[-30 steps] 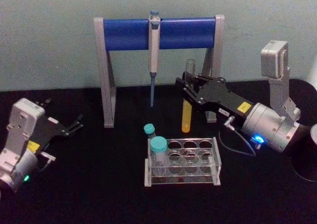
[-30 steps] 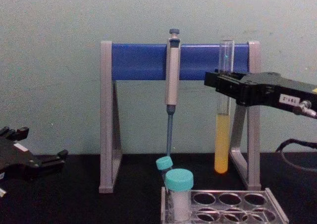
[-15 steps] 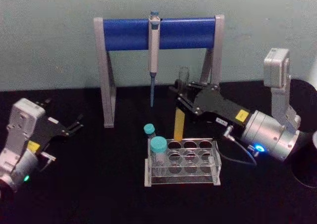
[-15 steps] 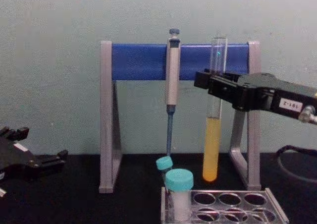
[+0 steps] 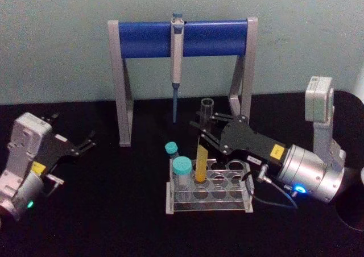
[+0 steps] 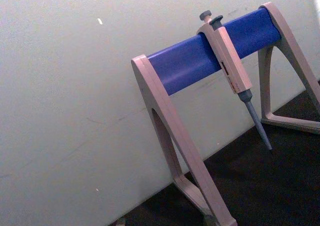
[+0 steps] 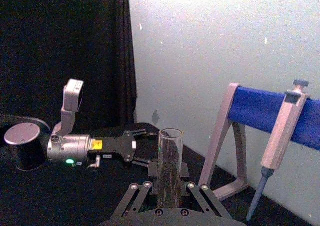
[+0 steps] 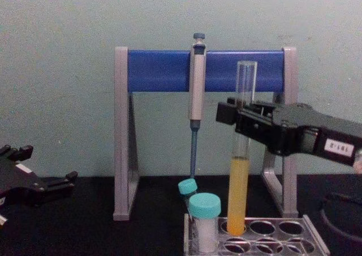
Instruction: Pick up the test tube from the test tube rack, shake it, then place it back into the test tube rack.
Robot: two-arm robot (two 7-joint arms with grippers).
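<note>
1. The right gripper (image 5: 206,133) has its jaws clamped on the test tube (image 5: 200,165). They grip the clear glass above the liquid line. The open mouth stands above the jaws and the yellow-filled section hangs below them.
2. The tube is near upright. Its round bottom is still above the holes of the test tube rack (image 5: 227,204), directly below the jaws. It is not yet seated.
3. A teal-capped vial (image 5: 182,174) stands in the rack below the jaws, just beside the tube on the left-arm side.
4. Handling, as judged:
   - The tube is thin glass, so it is stiff, smooth, light and fragile.
   - It has no cap, so keep it upright.
   - Grip the dry upper section with moderate force, since excess pressure may crack it and too little may let it slip.
5. Open the jaws only once the rack bears the tube.
6. The left gripper (image 5: 88,142) is parked well apart, with its jaws apart and holding nothing.
</note>
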